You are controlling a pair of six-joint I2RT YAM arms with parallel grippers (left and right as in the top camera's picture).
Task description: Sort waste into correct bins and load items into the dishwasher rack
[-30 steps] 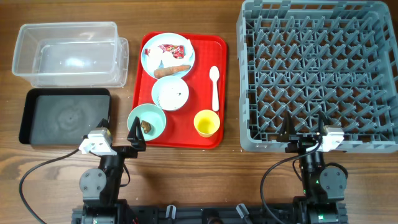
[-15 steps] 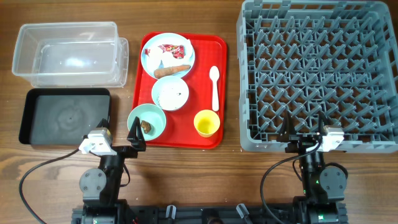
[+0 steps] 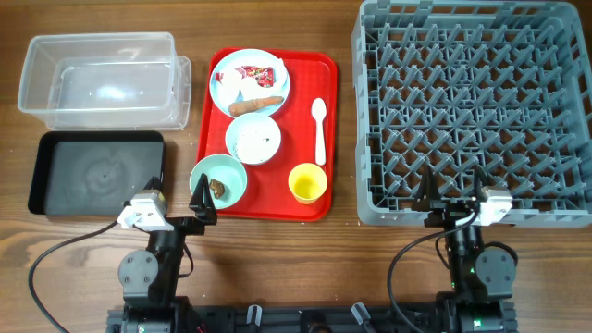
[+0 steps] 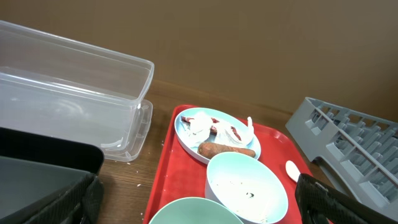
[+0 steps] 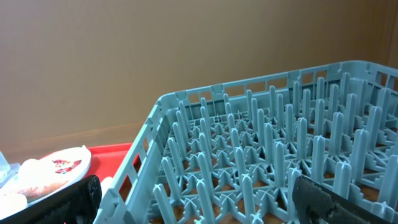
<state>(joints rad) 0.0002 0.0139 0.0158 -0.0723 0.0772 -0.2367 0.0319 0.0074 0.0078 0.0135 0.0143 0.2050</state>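
Note:
A pale blue plate point(image 3: 250, 80) on the red tray point(image 3: 301, 201) holds a red-and-white wrapper point(image 3: 256, 71), white tissue point(image 3: 233, 87) and a brown sausage stick point(image 3: 256, 104). Below it stand a bowl with rice grains point(image 3: 253, 140), a green bowl point(image 3: 218, 179) with a brown lump point(image 3: 217, 188), a yellow cup point(image 3: 307, 182) and a white spoon point(image 3: 319, 129). The clear tub point(image 3: 104, 79) and black tray point(image 3: 97, 172) lie at left, the grey rack point(image 3: 472, 106) at right. My left gripper point(image 3: 174, 202) is open and empty near the front edge, beside the green bowl. My right gripper point(image 3: 453, 196) is open and empty at the rack's front wall.
The wooden table runs to a brown wall behind. In the left wrist view the plate point(image 4: 214, 134), rice bowl point(image 4: 246, 186) and clear tub point(image 4: 68, 93) lie ahead. The right wrist view looks over the rack's pegs point(image 5: 261, 162).

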